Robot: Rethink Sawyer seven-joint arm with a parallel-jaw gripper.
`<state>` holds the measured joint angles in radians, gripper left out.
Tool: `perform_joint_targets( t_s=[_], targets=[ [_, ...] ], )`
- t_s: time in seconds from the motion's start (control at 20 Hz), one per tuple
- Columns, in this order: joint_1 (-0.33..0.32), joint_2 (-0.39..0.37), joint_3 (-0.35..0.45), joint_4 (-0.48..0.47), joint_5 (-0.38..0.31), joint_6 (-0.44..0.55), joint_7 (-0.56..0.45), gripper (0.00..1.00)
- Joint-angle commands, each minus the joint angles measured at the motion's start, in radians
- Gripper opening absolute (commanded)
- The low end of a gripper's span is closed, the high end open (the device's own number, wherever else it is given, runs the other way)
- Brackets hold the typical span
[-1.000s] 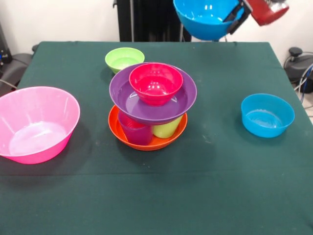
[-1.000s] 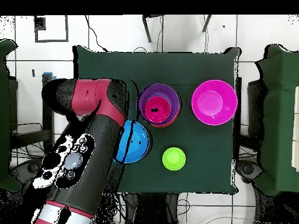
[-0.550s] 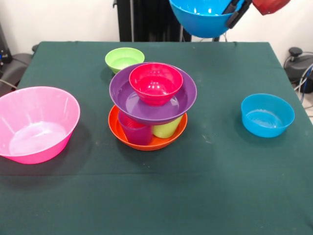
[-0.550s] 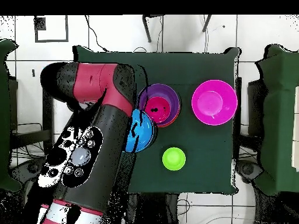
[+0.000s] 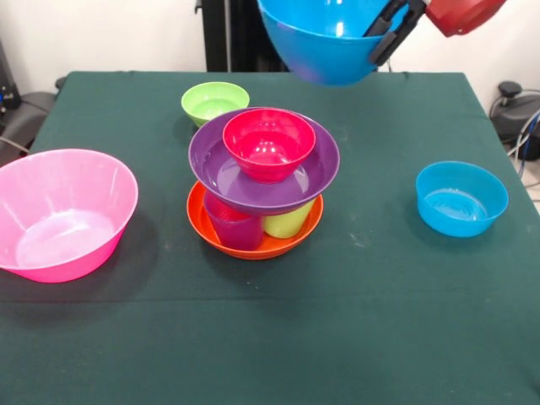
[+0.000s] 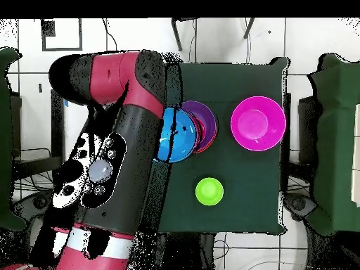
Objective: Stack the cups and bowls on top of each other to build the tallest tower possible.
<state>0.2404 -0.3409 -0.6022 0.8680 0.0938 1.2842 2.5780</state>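
1. Stood mid-bench as the tower: orange bowl lowest, purple cup and lime cup inside, purple bowl across them, red bowl on top.
2. Hung high above and behind the tower, big blue bowl, pinched by the rim in the closed pincer, probably meant as the next tier.
3. Sat apart on the bench, unused: pink bowl, green bowl, light blue bowl.

Glossy plastic all round: the big blue bowl up high catches bright highlights, the red bowl shines wet-smooth, the purple bowl mirrors it. The pink bowl looks translucent and slick. Beneath them the surface wears matt green cloth, faintly speckled. The arm shows smooth red and black casing.
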Motion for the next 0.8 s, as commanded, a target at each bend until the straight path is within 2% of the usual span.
perform_joint_targets(
  t_s=[0.05,0.15,0.3,0.5,0.8],
  targets=[
    [-0.064,0.081,0.107,-0.213,-0.138,0.091,-0.367,0.0],
    [-0.079,0.093,0.106,-0.248,-0.151,0.091,-0.397,0.0],
    [-0.094,0.109,0.121,-0.243,-0.152,0.04,-0.398,0.0],
    [-0.083,0.089,0.137,-0.166,-0.129,-0.029,-0.34,0.0],
    [-0.064,0.048,0.152,-0.046,-0.126,-0.103,-0.32,0.0]
  ],
)
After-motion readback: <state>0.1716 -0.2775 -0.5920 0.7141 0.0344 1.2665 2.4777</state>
